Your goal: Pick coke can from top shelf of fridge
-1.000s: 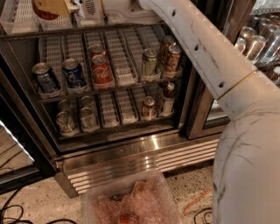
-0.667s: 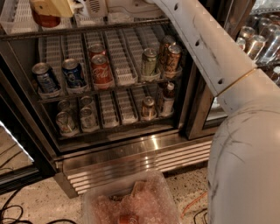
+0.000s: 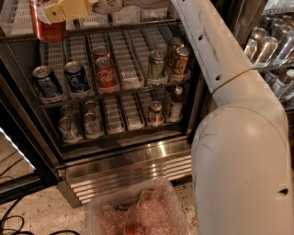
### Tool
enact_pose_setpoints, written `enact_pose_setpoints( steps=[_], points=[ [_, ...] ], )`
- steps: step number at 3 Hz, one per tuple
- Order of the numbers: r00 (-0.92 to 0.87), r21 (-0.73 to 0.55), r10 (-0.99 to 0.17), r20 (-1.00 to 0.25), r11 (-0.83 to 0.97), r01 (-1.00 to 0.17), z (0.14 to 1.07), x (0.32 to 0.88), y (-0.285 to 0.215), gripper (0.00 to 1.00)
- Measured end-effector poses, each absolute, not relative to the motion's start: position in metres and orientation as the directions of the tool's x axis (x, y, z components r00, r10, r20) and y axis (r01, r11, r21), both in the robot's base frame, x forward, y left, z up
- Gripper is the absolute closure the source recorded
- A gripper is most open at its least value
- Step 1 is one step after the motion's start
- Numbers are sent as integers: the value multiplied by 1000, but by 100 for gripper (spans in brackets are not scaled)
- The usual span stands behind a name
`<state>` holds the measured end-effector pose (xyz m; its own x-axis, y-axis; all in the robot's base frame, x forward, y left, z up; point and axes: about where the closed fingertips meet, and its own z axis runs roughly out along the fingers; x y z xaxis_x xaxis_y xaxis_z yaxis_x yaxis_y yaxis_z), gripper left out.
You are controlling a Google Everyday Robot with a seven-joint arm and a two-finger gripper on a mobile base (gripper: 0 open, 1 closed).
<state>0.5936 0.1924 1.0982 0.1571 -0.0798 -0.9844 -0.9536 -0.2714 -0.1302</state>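
Coke can (image 3: pixel 48 32) is hanging in the gripper (image 3: pixel 51 13).
Yellowish fingers (image 3: pixel 69 9) are clenching its middle, just before the top shelf (image 3: pixel 138 24), at the fridge's (image 3: pixel 138 160) left side.

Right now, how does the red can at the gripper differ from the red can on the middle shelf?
The coke can is gripped by the gripper at upper left, level with the top shelf; the middle can stands free in a white tray one shelf down. The gripper and the frame edge hide part of the coke can; the middle can shows its white script whole. Both are red.
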Motion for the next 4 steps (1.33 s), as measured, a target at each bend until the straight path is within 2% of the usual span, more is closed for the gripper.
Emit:
enact_pose_setpoints(
  steps=[1,4],
  points=[
    [135,-96,-99,-986,-320,-942,1090,590,179,100],
    [45,18,-271,-962,-227,-974,1053,597,164,100]
  ],
)
